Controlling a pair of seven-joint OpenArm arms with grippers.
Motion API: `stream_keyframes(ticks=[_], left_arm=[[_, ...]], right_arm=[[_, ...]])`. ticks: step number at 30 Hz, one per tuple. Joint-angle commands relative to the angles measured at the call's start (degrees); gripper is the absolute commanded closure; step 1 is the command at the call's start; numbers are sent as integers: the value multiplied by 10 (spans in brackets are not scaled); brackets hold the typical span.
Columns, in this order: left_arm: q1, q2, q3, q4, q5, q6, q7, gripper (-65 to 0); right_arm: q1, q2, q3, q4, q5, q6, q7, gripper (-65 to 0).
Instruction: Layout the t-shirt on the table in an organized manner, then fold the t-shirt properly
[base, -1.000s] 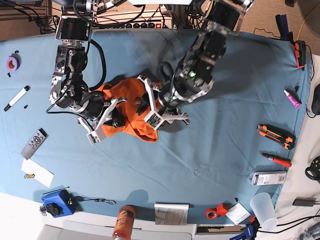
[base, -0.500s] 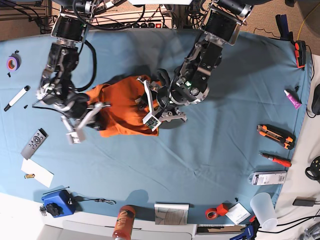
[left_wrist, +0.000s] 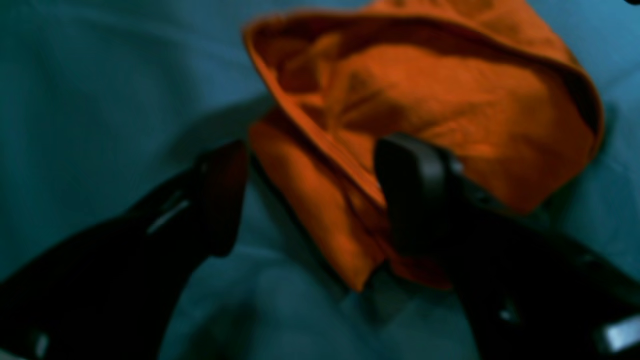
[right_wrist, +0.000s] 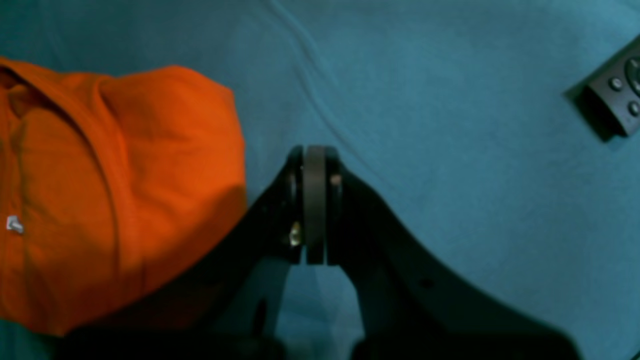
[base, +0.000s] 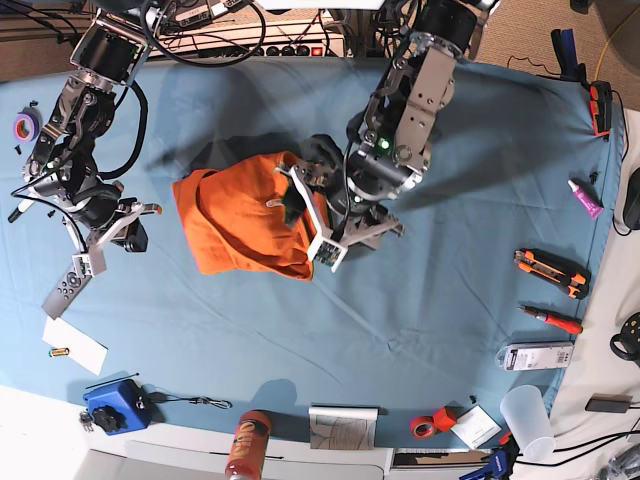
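Orange t-shirt (base: 240, 225) bunched; left fingers (left_wrist: 415, 170) blurred over it.

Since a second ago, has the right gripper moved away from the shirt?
Yes. The right gripper has pulled off the t-shirt toward the base view's left edge, now shut beside the remote.

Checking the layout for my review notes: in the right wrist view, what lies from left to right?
t-shirt → right gripper, jaws pressed together over the table → remote control at the right edge.
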Motion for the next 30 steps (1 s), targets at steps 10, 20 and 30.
stream_keyframes(ticks=[10,20,30], left_arm=[[21,66,0,-18,-47,113,-3,-439],[18,66,-42,-66,-68,113,-23,-439],[10,66,-86,-143,-214,40,-32,-411]], right_arm=[[9,7,1,11,-21,3,6,0],[8,9,1,11,-29,3,-5,0],[8,9,1,11,-29,3,-6,0]])
